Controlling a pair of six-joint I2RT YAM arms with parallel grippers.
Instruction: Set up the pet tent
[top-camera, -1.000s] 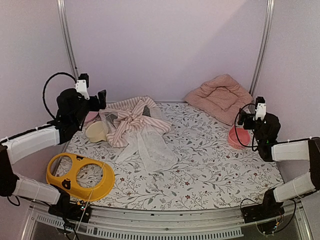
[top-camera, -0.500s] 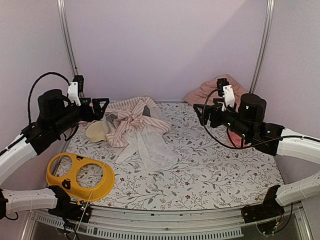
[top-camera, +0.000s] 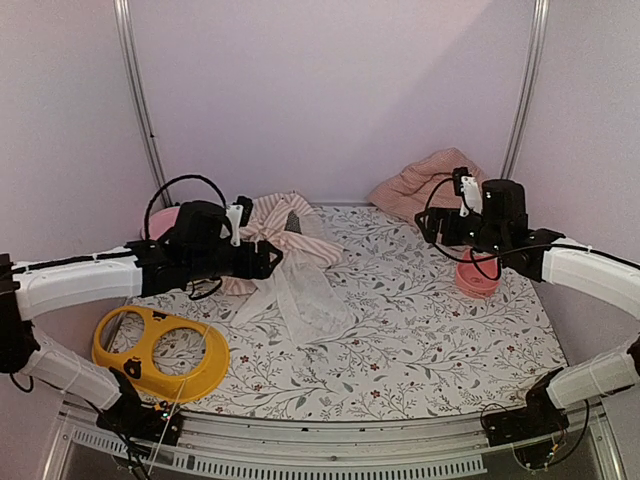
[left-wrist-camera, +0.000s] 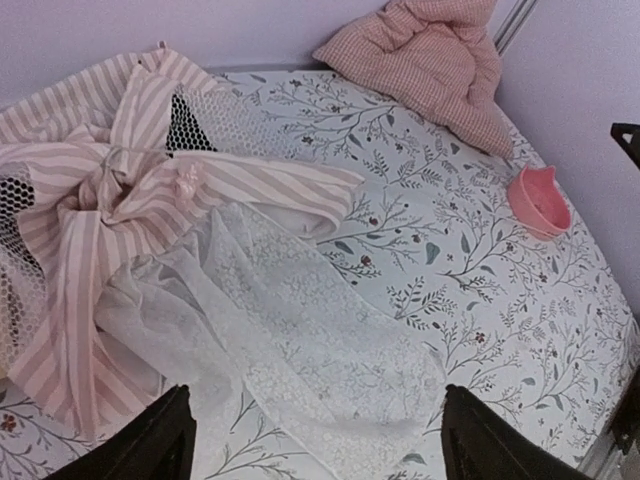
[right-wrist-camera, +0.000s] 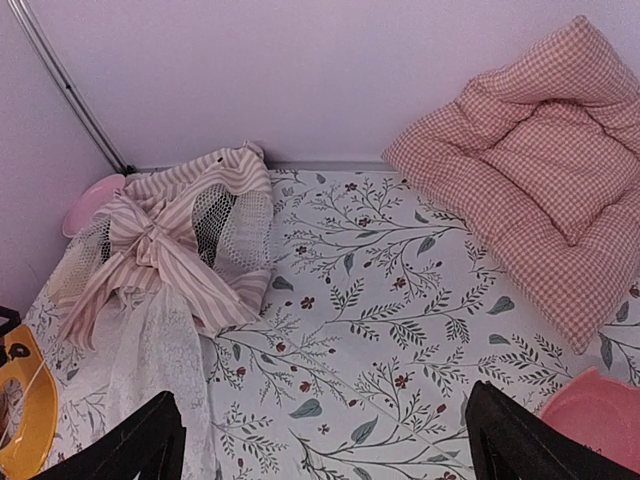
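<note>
Toward the upper middle of the overhead view, the pink-and-white striped fabric pet tent (top-camera: 283, 232) lies collapsed on the floral-patterned worktop (top-camera: 420, 330), close to the back wall. Its sheer white mesh curtain (top-camera: 300, 295) trails toward the lower centre, so the heap's long axis runs from the top of the frame downward. The left gripper (top-camera: 272, 262) hangs over the heap's middle. The right gripper (top-camera: 428, 228) is well apart at the right, beside the pink checked quilted cushion (top-camera: 425, 185), so the left arm looks the nearer one for a first grasp. At lower left, the yellow two-ring bowl stand (top-camera: 212, 368) holds no bowls. The round pink bowl (top-camera: 478, 275) at the right shows nothing inside, though the arm partly covers it.

From the left wrist, the left gripper (left-wrist-camera: 315, 392) has its fingers (left-wrist-camera: 160, 440) wide apart above the curtain, with the striped fabric up and to the left.

From the right wrist, the right gripper (right-wrist-camera: 320, 392) also has its fingers (right-wrist-camera: 520, 440) spread wide and holds nothing. The tent sits at the left of that frame and the cushion at the upper right.
</note>
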